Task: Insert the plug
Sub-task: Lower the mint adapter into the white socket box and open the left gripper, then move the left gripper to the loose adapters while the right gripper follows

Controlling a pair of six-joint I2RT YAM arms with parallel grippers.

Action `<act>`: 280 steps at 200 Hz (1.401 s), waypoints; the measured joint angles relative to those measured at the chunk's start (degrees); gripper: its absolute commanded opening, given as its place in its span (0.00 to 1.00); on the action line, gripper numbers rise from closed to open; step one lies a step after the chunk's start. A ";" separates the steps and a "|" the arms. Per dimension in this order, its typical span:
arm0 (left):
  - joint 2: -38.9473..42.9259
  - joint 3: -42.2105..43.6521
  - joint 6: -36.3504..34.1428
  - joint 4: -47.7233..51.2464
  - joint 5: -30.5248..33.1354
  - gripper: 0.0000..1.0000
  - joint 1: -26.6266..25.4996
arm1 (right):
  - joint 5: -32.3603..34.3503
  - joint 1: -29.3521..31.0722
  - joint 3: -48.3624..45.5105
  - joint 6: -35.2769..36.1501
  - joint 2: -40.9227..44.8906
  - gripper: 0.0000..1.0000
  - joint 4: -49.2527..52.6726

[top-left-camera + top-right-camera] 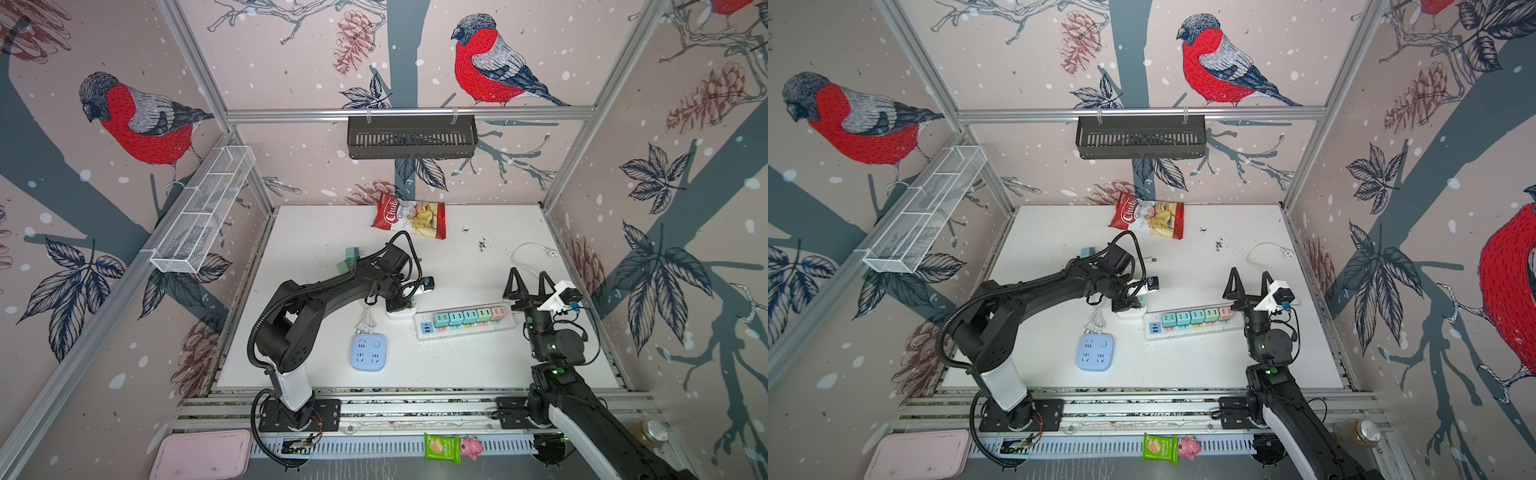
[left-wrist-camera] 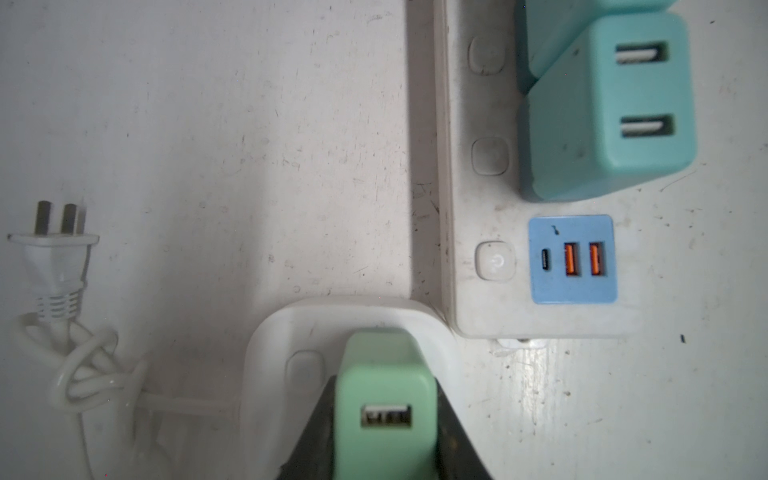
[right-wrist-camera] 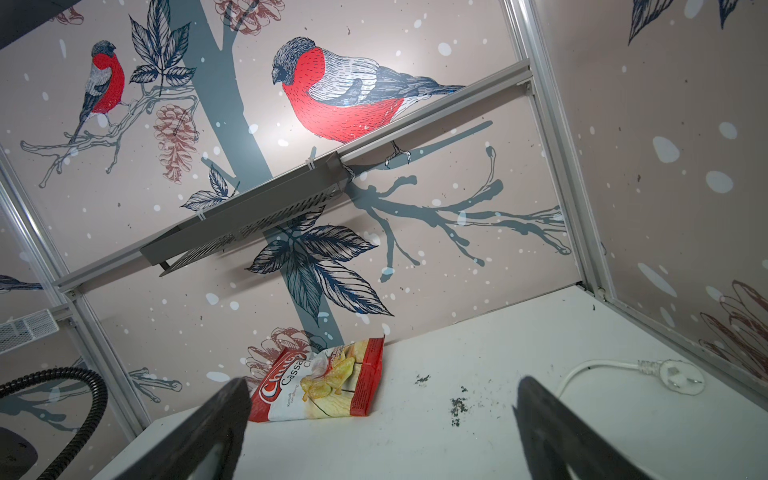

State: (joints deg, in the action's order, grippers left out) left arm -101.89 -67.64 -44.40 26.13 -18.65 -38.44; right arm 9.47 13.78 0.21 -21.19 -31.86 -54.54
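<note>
At centre, left gripper (image 2: 384, 436) points down clamping green plug (image 2: 380, 361), prongs hidden; right gripper (image 1: 528, 276), 3 o'clock, upturned, released.

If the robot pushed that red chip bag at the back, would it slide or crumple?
The chip bag looks puffy and thin-walled, so probably light; it would likely slide on the smooth white table. Its creased, glossy film would probably dent under a squeeze.

You had the plug (image 2: 384, 374) in your left gripper (image 1: 400, 306) over the socket block (image 2: 274, 332), with the power strip (image 1: 465, 328) just to that gripper's right, the socket hub (image 1: 369, 352) behind it to the left, and the snack bag (image 1: 409, 220) well ahead of it.
</note>
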 measured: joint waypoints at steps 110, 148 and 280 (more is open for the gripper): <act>-2.38 -0.35 -2.49 -1.36 -3.80 0.00 1.46 | -0.15 0.00 0.00 0.00 -0.50 1.00 -0.09; -1.01 0.76 -3.08 -1.70 -2.89 0.57 1.31 | -0.15 0.00 0.00 0.00 -0.74 1.00 -0.52; 26.45 11.26 15.02 -15.82 5.49 0.99 -2.01 | 2.19 -0.11 0.00 -1.36 -1.18 1.00 -1.20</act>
State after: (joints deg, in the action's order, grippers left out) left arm -75.44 -56.38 -29.39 10.31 -13.17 -40.45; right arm 11.66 13.67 0.21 -22.55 -33.04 -55.75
